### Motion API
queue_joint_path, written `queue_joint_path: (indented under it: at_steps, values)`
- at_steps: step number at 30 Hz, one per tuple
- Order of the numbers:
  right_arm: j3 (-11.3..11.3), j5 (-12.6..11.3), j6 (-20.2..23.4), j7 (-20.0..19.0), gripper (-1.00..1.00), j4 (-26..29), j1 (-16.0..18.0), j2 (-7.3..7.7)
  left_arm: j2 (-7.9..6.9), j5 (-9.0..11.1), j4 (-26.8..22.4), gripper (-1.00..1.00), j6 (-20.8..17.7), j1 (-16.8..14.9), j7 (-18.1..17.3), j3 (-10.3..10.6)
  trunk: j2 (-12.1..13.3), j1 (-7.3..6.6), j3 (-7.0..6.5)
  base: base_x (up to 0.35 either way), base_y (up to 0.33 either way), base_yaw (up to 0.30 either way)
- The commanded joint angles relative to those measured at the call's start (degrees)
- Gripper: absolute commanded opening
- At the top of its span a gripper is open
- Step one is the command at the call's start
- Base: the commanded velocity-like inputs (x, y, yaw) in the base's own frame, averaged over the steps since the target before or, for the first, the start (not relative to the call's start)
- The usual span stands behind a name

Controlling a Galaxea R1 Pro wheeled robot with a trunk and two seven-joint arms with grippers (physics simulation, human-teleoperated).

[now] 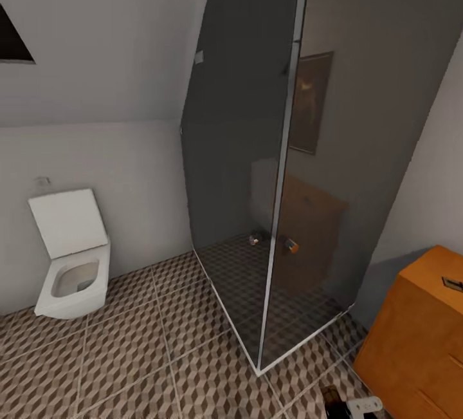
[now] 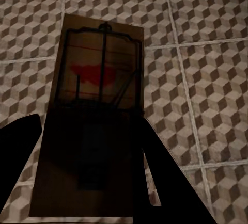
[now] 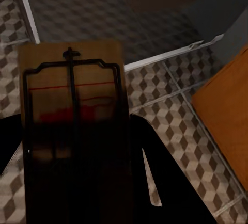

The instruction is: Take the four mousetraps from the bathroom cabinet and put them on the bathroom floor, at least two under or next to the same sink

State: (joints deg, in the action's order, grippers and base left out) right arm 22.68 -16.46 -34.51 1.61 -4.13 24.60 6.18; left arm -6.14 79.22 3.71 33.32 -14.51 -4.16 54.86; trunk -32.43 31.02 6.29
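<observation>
Mousetraps are in both claws: left gripper (image 2: 88,182) pinches one mousetrap (image 2: 95,110) above the tiled floor (image 2: 206,53), right gripper (image 3: 77,182) pinches another mousetrap (image 3: 72,126) near the cabinet (image 3: 227,115). Both are held flat, wire up, likely for carrying to a drop spot. Head view faces the glass shower (image 1: 276,168), toilet (image 1: 71,258) and cabinet corner (image 1: 418,335), so the robot seems in transit.

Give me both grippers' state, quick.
Left gripper: shut on a mousetrap.
Right gripper: shut on another mousetrap.
</observation>
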Motion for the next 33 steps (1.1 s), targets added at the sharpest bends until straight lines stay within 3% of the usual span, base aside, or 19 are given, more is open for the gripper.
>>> queue_joint_path:
  at_steps: [1, 33]
  values:
    - [0.5, -0.4, -0.3, 0.0, -1.0, -0.2, 0.1, -0.02, 0.05, 0.6, 0.2, -1.0, 0.1, -0.1, -0.4, 0.3, -0.1, 0.02, 0.13, 0.0, 0.0, 0.3]
    - [0.5, -0.3, -0.3, -0.1, -1.0, -0.2, 0.0, -0.02, -0.3, 0.6, -1.0, -1.0, 0.8, -0.1, -0.6, 0.4, -0.1, 0.02, 1.06, 0.0, 0.0, 0.3]
